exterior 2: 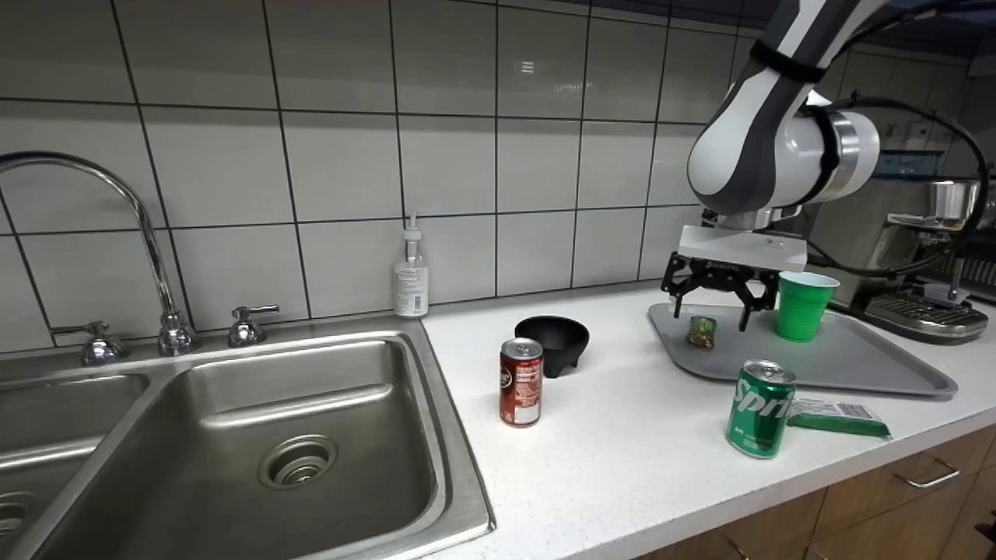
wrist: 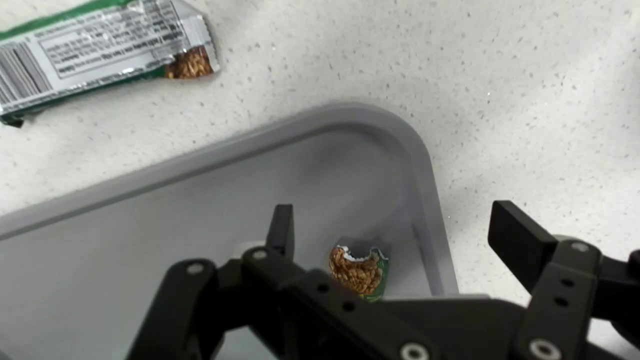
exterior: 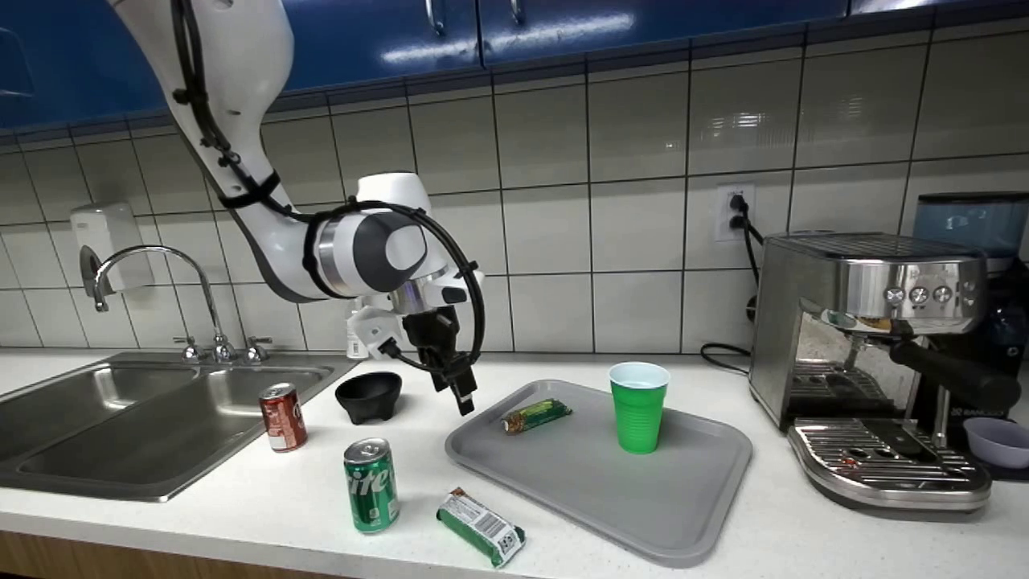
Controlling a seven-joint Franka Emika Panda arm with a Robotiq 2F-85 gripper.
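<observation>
Hovering with blocky end effector (exterior 2: 710, 320) spread wide, near glossy-wrapped bar (exterior: 537, 416) inside short edge of smooth, round-cornered tray (exterior: 579, 474)!

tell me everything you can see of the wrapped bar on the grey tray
The wrapped bar is small, oblong and shiny, plastic-looking outside, green with brown, oat-like patches. In the wrist view, one end looks notched and pale-edged; whether it is torn cannot be told. It lies on the grey tray, near a short side. The open gripper, apart from it, partly hides it in the wrist view.
</observation>
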